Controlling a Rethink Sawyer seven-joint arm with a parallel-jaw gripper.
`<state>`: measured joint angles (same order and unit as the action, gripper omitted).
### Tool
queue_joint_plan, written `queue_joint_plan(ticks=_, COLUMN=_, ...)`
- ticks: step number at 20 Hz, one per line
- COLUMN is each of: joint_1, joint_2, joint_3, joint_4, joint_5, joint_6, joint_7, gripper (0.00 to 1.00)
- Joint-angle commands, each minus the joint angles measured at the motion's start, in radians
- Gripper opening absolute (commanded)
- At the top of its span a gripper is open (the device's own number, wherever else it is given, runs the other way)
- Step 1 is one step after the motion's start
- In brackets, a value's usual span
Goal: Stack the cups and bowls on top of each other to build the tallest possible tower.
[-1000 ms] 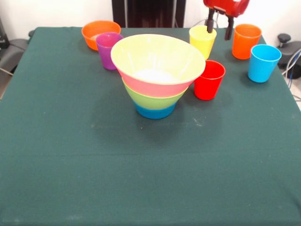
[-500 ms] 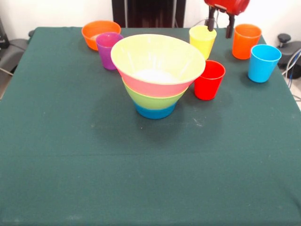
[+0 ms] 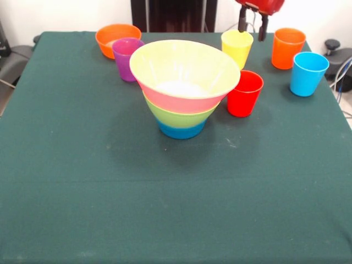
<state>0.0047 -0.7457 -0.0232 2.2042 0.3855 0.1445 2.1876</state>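
The front half of the table is bare cloth. The tower stands mid-table. The red cup sits beside it. The yellow cup stands near the far edge. The gripper hangs just above it, fingers spread, grasping nothing. The orange cup and blue cup crowd the right corner.

Nested tower at mid-table: narrow blue base, green band, pink band, widest bowl on top with a pale yellowish inside, all mouths up. Red cup upright, touching or just beside the tower's right rim. Yellow cup upright behind the red one. Orange cup and light blue cup upright, well right of the tower. Purple cup upright at the tower's left rear, just before a small orange bowl.
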Motion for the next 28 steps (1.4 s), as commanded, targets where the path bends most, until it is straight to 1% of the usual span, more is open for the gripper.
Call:
queue_joint_plan(ticks=1, joint_1=-0.020, joint_2=-0.022, joint_3=0.081, joint_4=0.116, joint_5=-0.051, joint_6=-0.015, joint_7=0.128, gripper=1.00)
queue_joint_plan(ticks=5, joint_1=-0.022, joint_2=-0.034, joint_3=0.087, joint_4=0.139, joint_5=-0.054, joint_6=-0.027, joint_7=0.132, gripper=1.00)
queue_joint_plan(ticks=9, joint_1=-0.028, joint_2=-0.026, joint_3=0.096, joint_4=0.149, joint_5=-0.059, joint_6=-0.050, joint_7=0.135, gripper=1.00)
queue_joint_plan(ticks=16, joint_1=-0.051, joint_2=0.058, joint_3=0.109, joint_4=0.129, joint_5=-0.088, joint_6=-0.138, joint_7=0.135, gripper=1.00)
queue_joint_plan(ticks=21, joint_1=-0.076, joint_2=0.118, joint_3=0.109, joint_4=0.111, joint_5=-0.126, joint_6=-0.196, joint_7=0.132, gripper=1.00)
queue_joint_plan(ticks=28, joint_1=-0.107, joint_2=0.156, joint_3=0.115, joint_4=0.101, joint_5=-0.167, joint_6=-0.236, joint_7=0.132, gripper=1.00)
